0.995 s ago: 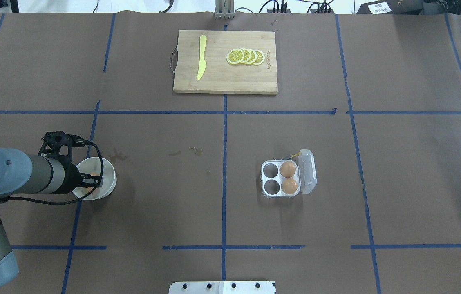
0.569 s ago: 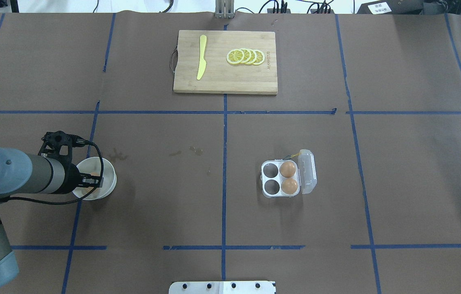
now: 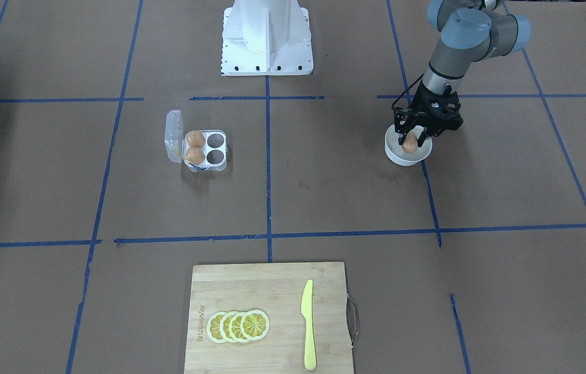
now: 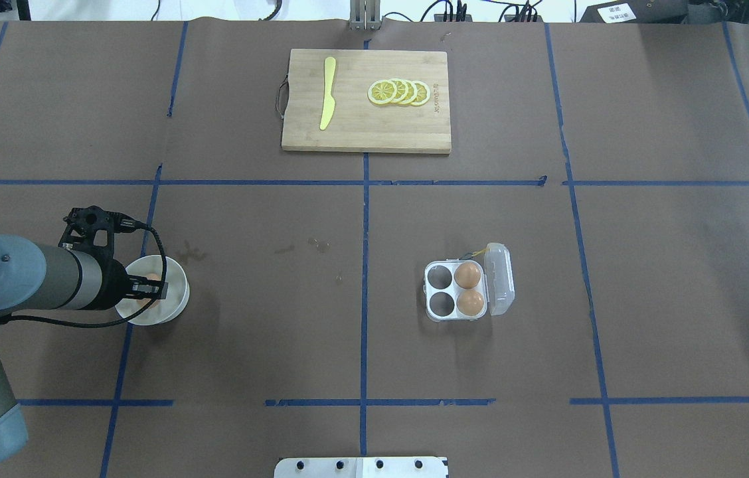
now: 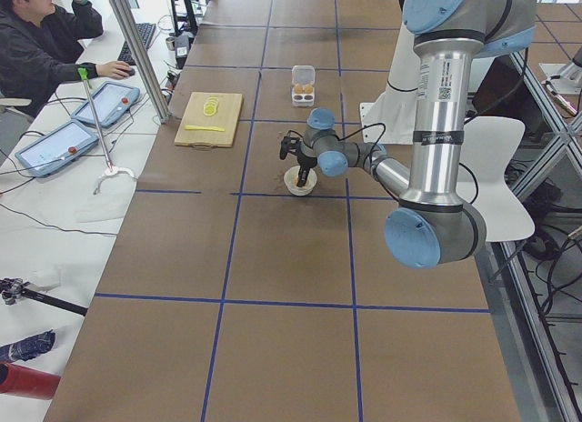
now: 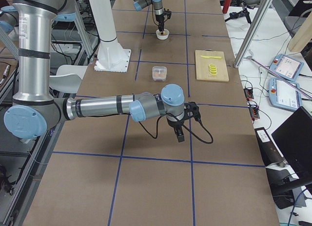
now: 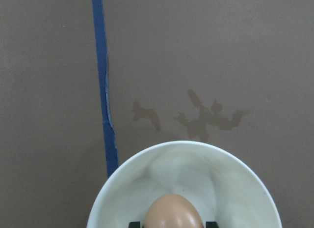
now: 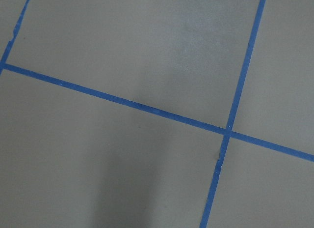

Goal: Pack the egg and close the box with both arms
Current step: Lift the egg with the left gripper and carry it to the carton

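The left black two-finger tool (image 3: 410, 146) grips the smooth tan-brown egg (image 7: 175, 214) at the round white bowl (image 7: 230, 179). The clear plastic four-cup box (image 4: 430, 291), well away, is half-filled with its lid open. The right tool's (image 6: 180, 135) state: empty; whether open or closed, cannot tell.

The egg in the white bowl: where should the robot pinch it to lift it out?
Across its round middle, coming straight down from above. The egg sits low inside the white bowl, whose wall blocks any sideways approach, and its widest part probably gives the surest hold. The left pincer is placed that way, with one finger on each side of the egg.
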Tool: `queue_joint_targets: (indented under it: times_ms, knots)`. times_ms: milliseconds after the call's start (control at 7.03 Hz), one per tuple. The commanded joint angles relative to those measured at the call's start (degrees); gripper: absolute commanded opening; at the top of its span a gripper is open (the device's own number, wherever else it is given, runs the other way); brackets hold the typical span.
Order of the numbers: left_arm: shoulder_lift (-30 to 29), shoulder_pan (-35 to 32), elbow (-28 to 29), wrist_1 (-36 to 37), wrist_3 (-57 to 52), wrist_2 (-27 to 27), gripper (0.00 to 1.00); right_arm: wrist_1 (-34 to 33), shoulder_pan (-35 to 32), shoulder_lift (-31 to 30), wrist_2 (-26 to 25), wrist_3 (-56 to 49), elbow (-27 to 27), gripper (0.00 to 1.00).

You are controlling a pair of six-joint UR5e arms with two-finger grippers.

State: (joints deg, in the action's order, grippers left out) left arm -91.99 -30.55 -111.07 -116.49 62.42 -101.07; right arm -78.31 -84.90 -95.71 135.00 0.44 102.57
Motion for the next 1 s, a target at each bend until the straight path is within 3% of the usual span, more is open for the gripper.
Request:
queue_joint_targets:
  times_ms: [0, 427, 853]
  knots:
    - [-0.03, -1.08, -1.07, -0.05, -0.02, 0.00, 0.17, 0.00, 0.00, 0.00, 0.00, 0.00, 0.00, 1.00]
    - [-1.78, -3.89, -2.57, -0.14, -0.02, -0.18, 0.17, 0.00, 0.00, 0.00, 0.00, 0.00, 0.00, 1.00]
    - [-10.37, -4.26, -0.82, 0.04, 2.51, -0.27, 0.17, 0.00, 0.00, 0.00, 0.18, 0.00, 0.09, 1.00]
